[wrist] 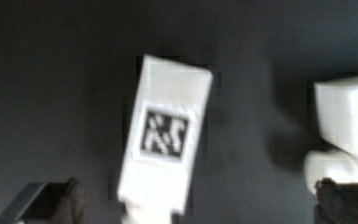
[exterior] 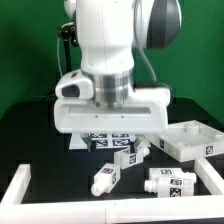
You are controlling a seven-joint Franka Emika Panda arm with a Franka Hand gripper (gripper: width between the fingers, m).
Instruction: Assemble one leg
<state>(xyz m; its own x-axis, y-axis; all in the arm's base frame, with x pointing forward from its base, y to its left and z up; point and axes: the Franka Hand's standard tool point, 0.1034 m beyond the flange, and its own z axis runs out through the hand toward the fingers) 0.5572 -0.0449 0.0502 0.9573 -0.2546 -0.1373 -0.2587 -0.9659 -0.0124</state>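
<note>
Starting from the leg (wrist: 167, 130): white, tagged, flat on the black table (wrist: 51, 80), straight below the wrist camera. Runs lengthwise almost square to the line joining the two fingers, tilted only slightly off it, so presents its narrow width to the jaws and not its length. Reaches with one end into the gap between the dark fingertips (wrist: 51, 200); stretches away from that gap with the rest of its length. Sits off-centre there, closer to one finger than the other, touching neither as far as can be told.

As for the gripper (wrist: 197, 203): spread wide, holding nothing. Height above the leg not readable from either view.

Judging by this: calls for a small sideways shift to centre, perhaps a slide along the leg toward its middle, then a straight descent, with hardly any wrist turn.

Just beside the finger farther from the leg: another white part (wrist: 345, 125), near enough to be struck on the way down.

In the exterior view: fingers hard to make out under the broad white hand; nearer the camera, three more legs, all apart from the gripper; toward the exterior view's right, a boxy part (exterior: 190, 140).
</note>
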